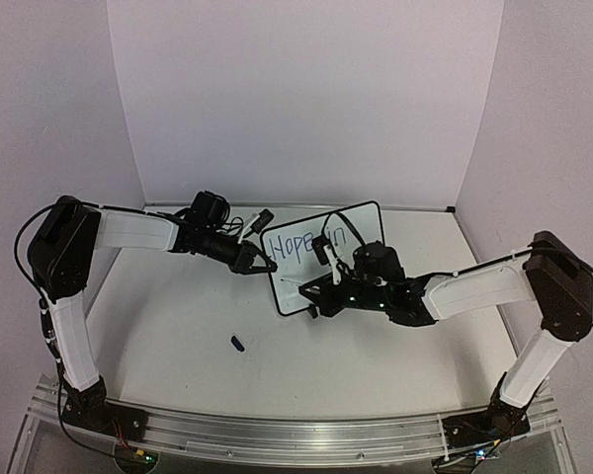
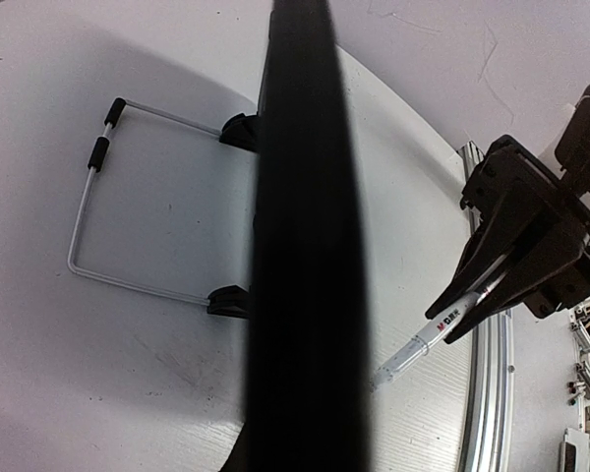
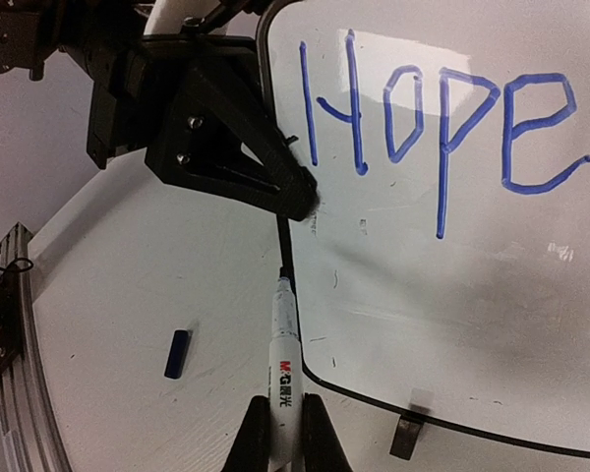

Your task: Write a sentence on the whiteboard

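Note:
The whiteboard (image 1: 296, 288) stands propped upright mid-table, with its black frame and white face (image 3: 452, 324) filling the right wrist view. Blue writing (image 1: 308, 241) on its top line reads "Hope in"; the right wrist view shows only "Hope" (image 3: 438, 118). My left gripper (image 1: 260, 265) is shut on the board's left edge (image 2: 305, 246), and its fingers (image 3: 300, 197) pinch the frame. My right gripper (image 3: 285, 411) is shut on a white marker (image 3: 285, 364). The marker's blue tip sits at the left frame, just below the left fingers. The marker (image 2: 438, 329) also shows from the left wrist.
The marker's dark blue cap (image 1: 237, 344) lies on the table in front of the board, also seen as the cap (image 3: 178, 354) left of the marker. A wire stand (image 2: 88, 197) rests behind the board. An aluminium rail (image 1: 296, 434) runs along the near edge.

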Controlling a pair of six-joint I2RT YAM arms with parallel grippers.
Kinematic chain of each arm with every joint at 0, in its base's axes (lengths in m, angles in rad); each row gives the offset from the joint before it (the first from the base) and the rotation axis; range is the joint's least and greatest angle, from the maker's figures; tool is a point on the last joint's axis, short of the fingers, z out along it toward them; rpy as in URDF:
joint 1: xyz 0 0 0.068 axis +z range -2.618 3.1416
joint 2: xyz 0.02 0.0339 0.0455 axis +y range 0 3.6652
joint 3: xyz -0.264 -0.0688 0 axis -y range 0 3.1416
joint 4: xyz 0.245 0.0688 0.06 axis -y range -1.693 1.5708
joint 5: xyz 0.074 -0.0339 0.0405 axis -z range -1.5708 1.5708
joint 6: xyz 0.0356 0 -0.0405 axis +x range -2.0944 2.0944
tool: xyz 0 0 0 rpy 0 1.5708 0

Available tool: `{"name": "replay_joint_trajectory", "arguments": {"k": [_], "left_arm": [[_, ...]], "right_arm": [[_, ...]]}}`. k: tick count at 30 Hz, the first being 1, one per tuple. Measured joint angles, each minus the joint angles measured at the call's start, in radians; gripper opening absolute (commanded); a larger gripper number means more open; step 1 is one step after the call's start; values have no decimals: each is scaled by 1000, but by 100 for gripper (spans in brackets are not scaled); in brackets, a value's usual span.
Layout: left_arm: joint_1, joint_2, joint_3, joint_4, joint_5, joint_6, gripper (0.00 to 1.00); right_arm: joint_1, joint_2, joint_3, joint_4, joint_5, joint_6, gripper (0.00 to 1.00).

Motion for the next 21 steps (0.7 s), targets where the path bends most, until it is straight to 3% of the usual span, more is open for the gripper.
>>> {"name": "replay_joint_trajectory", "arguments": {"k": [21], "left_arm": [[0, 0, 0, 0, -1, 0, 0]], "right_arm": [[0, 74, 27, 21, 81, 11, 0]]}}
